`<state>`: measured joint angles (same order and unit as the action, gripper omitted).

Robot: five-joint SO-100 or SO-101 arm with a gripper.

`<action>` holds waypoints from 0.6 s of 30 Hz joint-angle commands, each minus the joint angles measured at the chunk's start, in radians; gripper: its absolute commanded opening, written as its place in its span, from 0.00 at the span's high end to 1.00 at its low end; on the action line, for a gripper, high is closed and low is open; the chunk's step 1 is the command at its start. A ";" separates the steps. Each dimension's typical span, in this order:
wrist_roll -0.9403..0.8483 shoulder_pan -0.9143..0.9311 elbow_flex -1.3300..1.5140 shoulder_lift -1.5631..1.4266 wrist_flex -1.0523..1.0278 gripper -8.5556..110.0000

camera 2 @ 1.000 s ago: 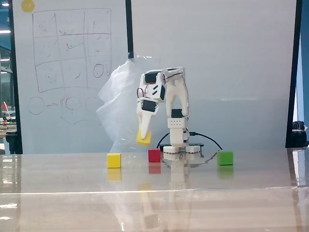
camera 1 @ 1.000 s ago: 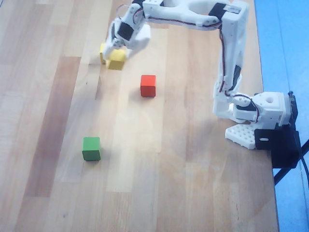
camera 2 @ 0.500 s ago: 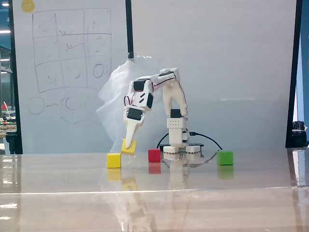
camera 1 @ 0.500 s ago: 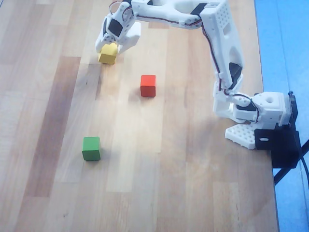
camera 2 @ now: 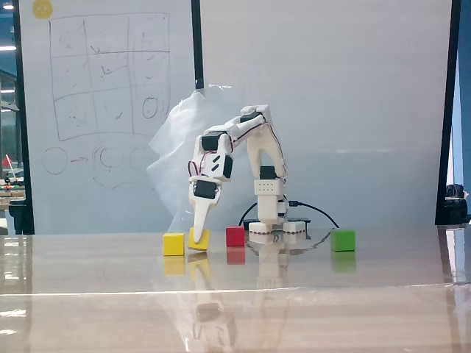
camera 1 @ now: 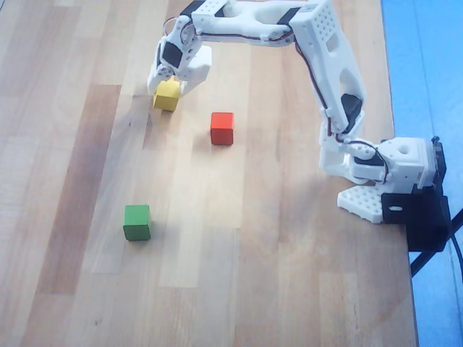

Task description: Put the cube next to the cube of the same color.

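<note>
My white gripper [camera 1: 173,81] reaches down at the upper left of the overhead view. Its jaws stand on either side of a yellow cube [camera 1: 167,97], which sits at table level and looks slightly tilted in the fixed view [camera 2: 201,241]. The gripper [camera 2: 198,234] appears shut on it. The other yellow cube [camera 2: 174,244] rests on the table just left of it in the fixed view, a small gap apart. In the overhead view only a sliver of that cube [camera 1: 153,73] shows from under the gripper.
A red cube [camera 1: 222,128] lies right of the yellow pair in the overhead view, and a green cube [camera 1: 137,222] lies nearer the bottom. The arm's base [camera 1: 387,177] is clamped at the table's right edge. A whiteboard [camera 2: 103,81] stands behind.
</note>
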<state>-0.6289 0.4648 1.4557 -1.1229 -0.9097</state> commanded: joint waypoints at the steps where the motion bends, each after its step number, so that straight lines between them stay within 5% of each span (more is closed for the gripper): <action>1: 0.008 -0.017 -0.112 -0.032 0.026 0.93; 8: 0.008 -0.018 -0.114 -0.014 0.028 0.91; 18: 0.003 -0.015 -0.115 -0.017 0.051 0.65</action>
<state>-0.6289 0.4541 1.4404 -1.1106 -0.8790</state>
